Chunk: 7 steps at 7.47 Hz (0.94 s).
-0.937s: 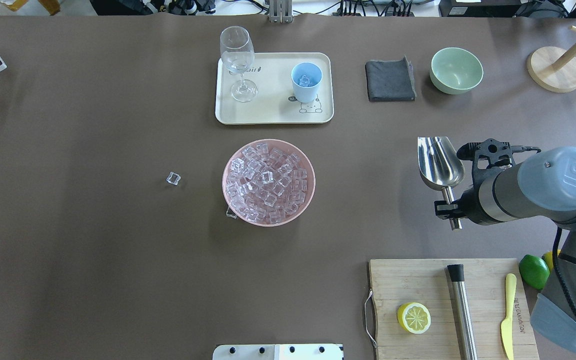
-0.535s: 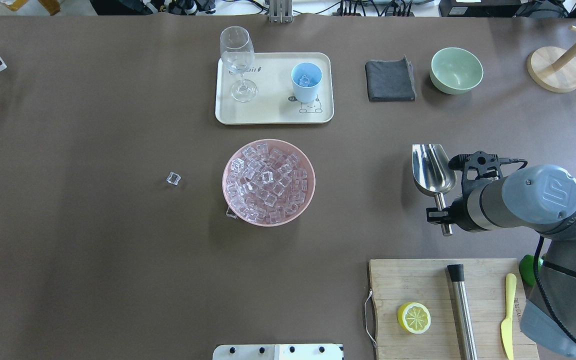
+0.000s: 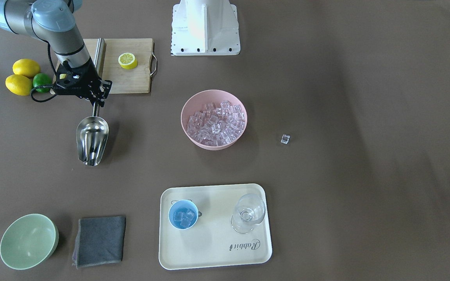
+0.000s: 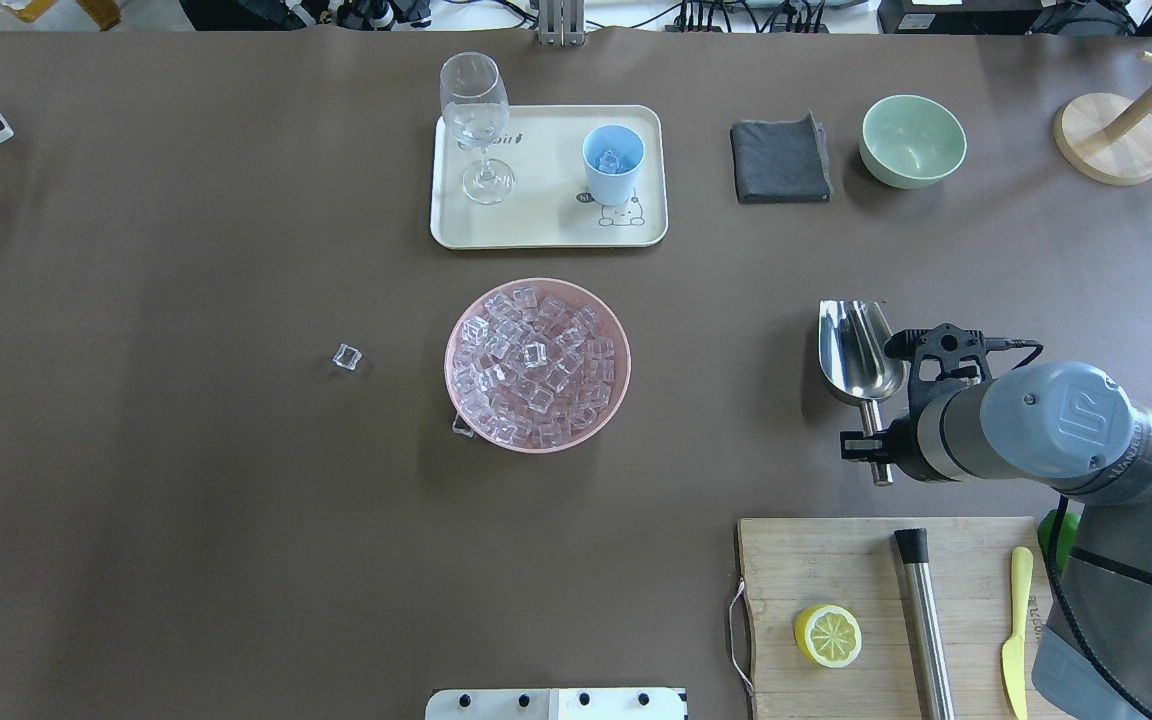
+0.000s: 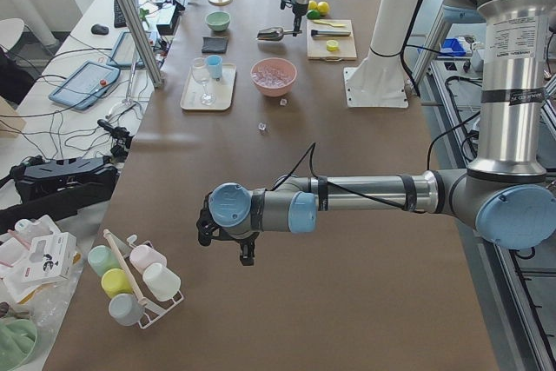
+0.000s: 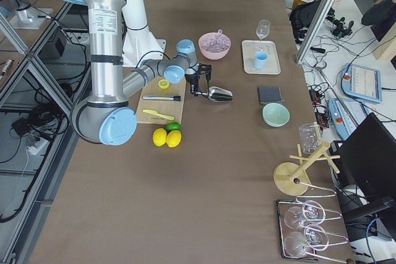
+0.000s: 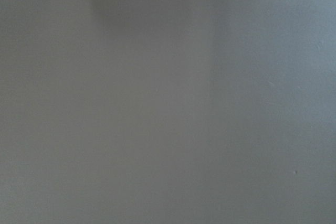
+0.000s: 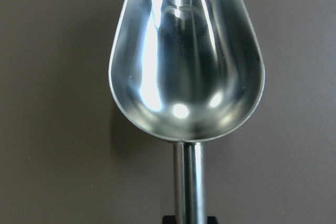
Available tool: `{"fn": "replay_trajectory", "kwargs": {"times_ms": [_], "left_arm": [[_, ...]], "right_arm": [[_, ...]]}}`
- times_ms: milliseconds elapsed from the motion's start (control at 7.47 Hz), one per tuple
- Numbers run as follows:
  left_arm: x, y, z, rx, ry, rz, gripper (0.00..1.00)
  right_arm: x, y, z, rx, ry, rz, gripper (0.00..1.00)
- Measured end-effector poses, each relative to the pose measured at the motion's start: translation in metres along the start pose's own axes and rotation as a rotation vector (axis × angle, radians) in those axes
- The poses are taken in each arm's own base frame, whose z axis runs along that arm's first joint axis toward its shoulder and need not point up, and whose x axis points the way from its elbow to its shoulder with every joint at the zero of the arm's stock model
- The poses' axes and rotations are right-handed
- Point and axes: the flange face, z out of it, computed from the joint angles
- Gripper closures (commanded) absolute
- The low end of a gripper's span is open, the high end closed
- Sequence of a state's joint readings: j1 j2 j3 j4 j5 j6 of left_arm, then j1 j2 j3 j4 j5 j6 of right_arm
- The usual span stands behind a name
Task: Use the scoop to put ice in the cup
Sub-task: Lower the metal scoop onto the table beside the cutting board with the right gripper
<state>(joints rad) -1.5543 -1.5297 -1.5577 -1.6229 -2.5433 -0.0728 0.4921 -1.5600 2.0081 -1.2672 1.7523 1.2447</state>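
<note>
cup (image 4: 606, 187) holding ice (image 4: 611, 160), scoop (image 8: 186, 56) empty

Showing silver tubes along the right arm (image 4: 951, 440), closing each joint with pale blue-grey joint caps (image 4: 1071, 415), one stamped with a UR mark and set with dark screws. Carrying a black bracket (image 4: 926, 360) pierced by a round hole above the black right gripper (image 4: 871, 447), and trailing a black cable (image 4: 1021, 343) from it. Repeating silver tubes, blue caps, black rings and a looping cable on the left arm (image 5: 365, 195). Rising from a white base (image 3: 205, 31) studded with black bolts.
</note>
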Motion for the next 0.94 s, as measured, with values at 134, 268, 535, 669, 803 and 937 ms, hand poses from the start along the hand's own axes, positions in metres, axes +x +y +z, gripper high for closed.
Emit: {"fn": "replay_trajectory", "kwargs": {"times_ms": [134, 268, 535, 669, 803, 937], "left_arm": [[-0.0021, 0.0024, 0.001, -0.002, 0.0, -0.005, 0.02], [-0.0036, 0.0041, 0.0015, -0.003, -0.001, -0.007, 0.02], [-0.0069, 0.0064, 0.0013, -0.004, -0.002, -0.015, 0.02], [-0.0065, 0.0063, 0.0007, -0.003, -0.002, -0.015, 0.02], [-0.0068, 0.0063, -0.0001, -0.001, -0.003, -0.016, 0.02], [-0.0078, 0.0066, 0.0002, -0.002, -0.003, -0.018, 0.02]], "right_arm": [[-0.0016, 0.0028, 0.0018, 0.003, 0.003, 0.002, 1.0], [-0.0028, 0.0049, 0.0029, 0.005, 0.004, 0.002, 1.0], [-0.0043, 0.0078, 0.0045, 0.005, 0.006, 0.002, 1.0], [-0.0049, 0.0089, 0.0053, 0.006, 0.007, 0.001, 1.0], [-0.0049, 0.0098, 0.0068, 0.006, 0.01, 0.0, 1.0], [-0.0049, 0.0102, 0.0082, 0.006, 0.012, -0.001, 0.65]]}}
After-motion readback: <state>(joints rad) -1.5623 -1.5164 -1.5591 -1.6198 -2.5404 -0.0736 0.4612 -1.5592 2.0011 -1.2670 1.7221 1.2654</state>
